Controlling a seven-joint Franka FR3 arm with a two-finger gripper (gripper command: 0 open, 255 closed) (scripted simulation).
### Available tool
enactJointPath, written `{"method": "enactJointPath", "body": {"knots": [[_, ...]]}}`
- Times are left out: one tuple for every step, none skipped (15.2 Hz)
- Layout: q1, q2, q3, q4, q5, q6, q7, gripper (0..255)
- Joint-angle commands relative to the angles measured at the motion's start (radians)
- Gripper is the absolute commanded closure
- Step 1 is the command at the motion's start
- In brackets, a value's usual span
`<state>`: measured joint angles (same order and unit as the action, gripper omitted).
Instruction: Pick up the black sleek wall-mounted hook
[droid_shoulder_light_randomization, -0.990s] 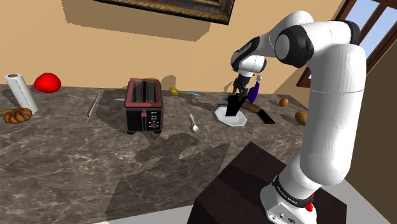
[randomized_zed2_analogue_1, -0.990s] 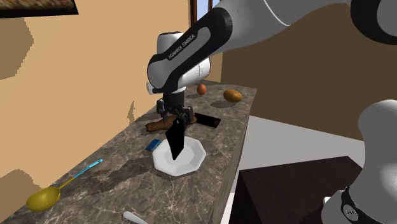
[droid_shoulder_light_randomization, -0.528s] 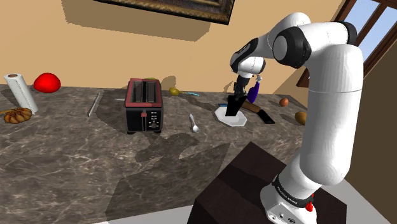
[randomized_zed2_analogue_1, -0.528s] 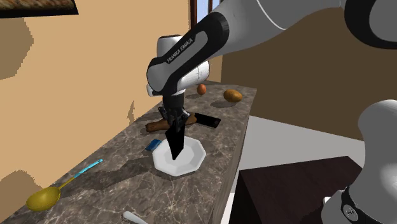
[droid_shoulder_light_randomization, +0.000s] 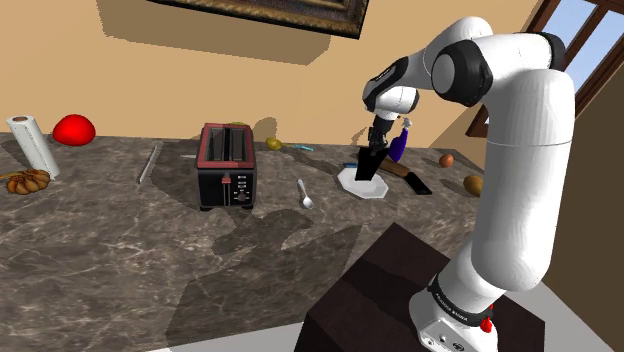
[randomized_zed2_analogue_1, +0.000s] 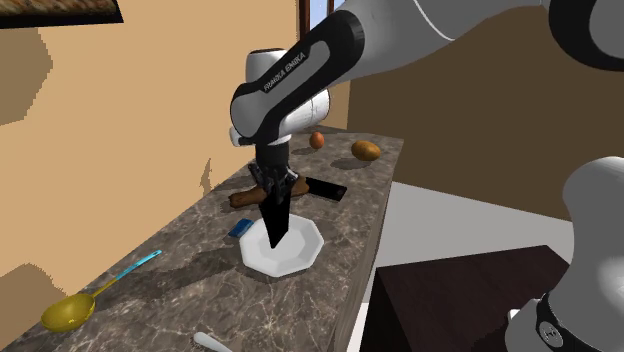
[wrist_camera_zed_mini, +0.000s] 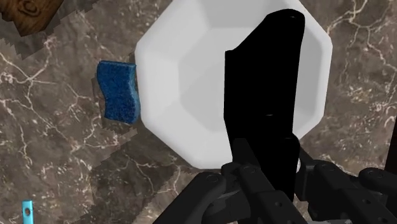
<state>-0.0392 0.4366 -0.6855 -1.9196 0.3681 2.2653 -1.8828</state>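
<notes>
Since a second ago the all-black two-finger gripper has turned about its own axis, so its fingers now show edge-on in the second exterior view, while the thing it carries hangs in much the same spot. Largest is the white Franka arm with dark joints, reaching over the dark marbled stone counter. Well away from the white octagonal plate, toward the shoulder view's left, stands a black box-shaped toaster with a red top rim. Over that plate hangs the black, flat, tapering wall hook — the jaws are clamped narrowly on its upper end, and its pointed lower end is down inside the plate's outline; whether the tip touches the plate cannot be told. Beyond the plate, near it, lies a flat black phone-like slab. Just beside the plate's rim — right up against it in the wrist view — sits a small blue wavy-edged sponge.
</notes>
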Motion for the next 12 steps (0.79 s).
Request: {"method": "enactJointPath", "body": {"knots": [[0.008, -0.018, -0.009, 0.002, -0.015, -0.016, 0.01, 255], [0.012, -0.026, -0.014, 0.006, -0.022, -0.026, 0.015, 255], [0.015, -0.034, -0.018, 0.009, -0.029, -0.036, 0.019, 255], [0.018, -0.042, -0.022, 0.013, -0.037, -0.046, 0.024, 255], [0.021, -0.049, -0.026, 0.018, -0.044, -0.056, 0.028, 255], [0.024, -0.057, -0.03, 0.022, -0.051, -0.067, 0.033, 255], [0.027, -0.064, -0.034, 0.027, -0.058, -0.077, 0.037, 255], [0.03, -0.072, -0.038, 0.032, -0.064, -0.088, 0.042, 255], [0.032, -0.079, -0.041, 0.037, -0.071, -0.098, 0.046, 255], [0.035, -0.086, -0.045, 0.042, -0.077, -0.109, 0.05, 255], [0.037, -0.093, -0.048, 0.048, -0.084, -0.119, 0.054, 255], [0.039, -0.099, -0.051, 0.054, -0.09, -0.13, 0.059, 255]]}}
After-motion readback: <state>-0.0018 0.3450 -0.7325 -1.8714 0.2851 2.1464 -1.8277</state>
